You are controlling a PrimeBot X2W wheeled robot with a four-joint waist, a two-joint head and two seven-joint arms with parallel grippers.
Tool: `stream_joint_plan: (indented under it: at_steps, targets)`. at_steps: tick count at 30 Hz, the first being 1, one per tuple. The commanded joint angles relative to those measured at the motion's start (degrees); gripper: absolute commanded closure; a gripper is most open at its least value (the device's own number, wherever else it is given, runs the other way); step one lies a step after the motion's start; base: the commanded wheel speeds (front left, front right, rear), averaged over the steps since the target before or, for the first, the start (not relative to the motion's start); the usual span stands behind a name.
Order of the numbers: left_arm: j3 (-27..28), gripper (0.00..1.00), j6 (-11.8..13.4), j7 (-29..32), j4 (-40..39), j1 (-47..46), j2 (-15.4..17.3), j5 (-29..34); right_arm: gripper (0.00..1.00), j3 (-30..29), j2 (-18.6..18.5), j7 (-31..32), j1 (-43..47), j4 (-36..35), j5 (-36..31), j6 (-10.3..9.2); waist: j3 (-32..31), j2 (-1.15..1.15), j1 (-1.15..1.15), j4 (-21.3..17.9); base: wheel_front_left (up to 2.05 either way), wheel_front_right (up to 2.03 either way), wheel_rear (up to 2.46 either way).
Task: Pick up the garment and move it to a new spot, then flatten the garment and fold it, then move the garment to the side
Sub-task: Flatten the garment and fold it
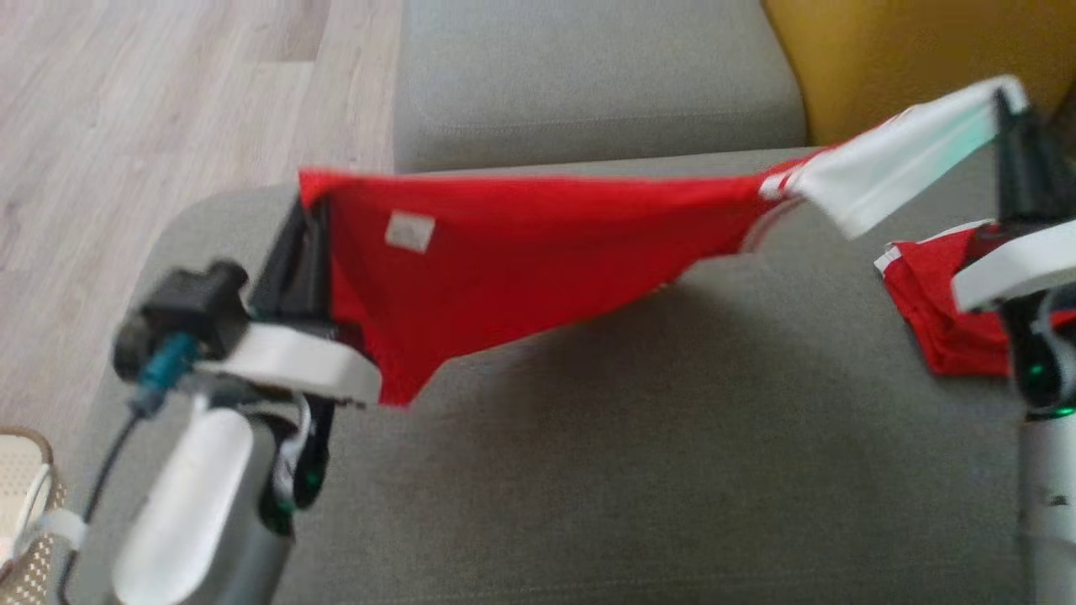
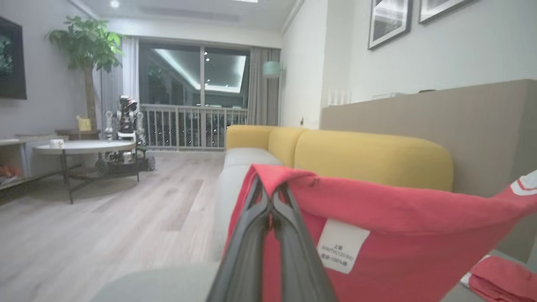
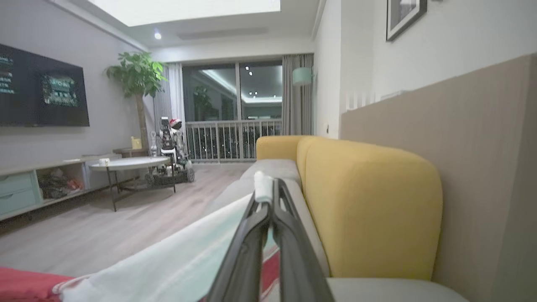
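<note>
A red garment with a white sleeve hangs stretched in the air over the grey sofa seat. My left gripper is shut on its red corner at the left, and a white care label shows beside the fingers. At the right, my right gripper is shut on the white sleeve end. The cloth sags between the two into a point at the lower left. The fingers pinch the fabric tight in both wrist views.
A bunched red cloth with white trim lies on the seat under my right arm; I cannot tell if it belongs to the same garment. The yellow backrest stands at the far right, wood floor to the left, a wicker basket bottom left.
</note>
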Motion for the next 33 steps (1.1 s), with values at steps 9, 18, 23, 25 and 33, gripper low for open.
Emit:
stream_joint_plan:
  at_steps: [9,18,23,25,33]
  targets:
    - [4.14,1.0,-0.71,7.93,-12.88,-10.4,5.89,0.4,1.0,-5.33,5.1,9.96,-1.49,-20.94,1.92,-0.02,-1.0,0.0,0.0,0.75,0.0,0.0,0.0]
    - [2.83,1.0,-4.69,18.82,-7.36,-21.56,6.42,-3.61,1.0,-7.2,6.39,21.42,-12.58,-19.17,2.05,-0.02,5.35,0.0,0.0,0.82,0.0,0.0,0.0]
    - [2.48,1.0,-7.12,21.7,3.15,-34.89,4.4,-5.0,1.0,-4.99,5.88,22.91,-28.16,-5.04,0.69,-0.02,15.16,0.0,0.0,0.6,0.0,0.0,0.0]
    - [2.4,1.0,-7.79,21.01,8.71,-41.16,3.65,-4.27,1.0,-3.03,3.95,19.99,-35.61,1.58,-0.41,-0.02,18.86,0.0,0.0,0.53,0.0,0.0,0.0]
    - [3.21,1.0,-6.97,10.44,26.87,-62.09,1.25,0.29,1.0,-1.41,0.56,0.94,-58.77,21.07,-2.79,-0.02,28.47,0.0,0.0,0.96,0.0,0.0,0.0]
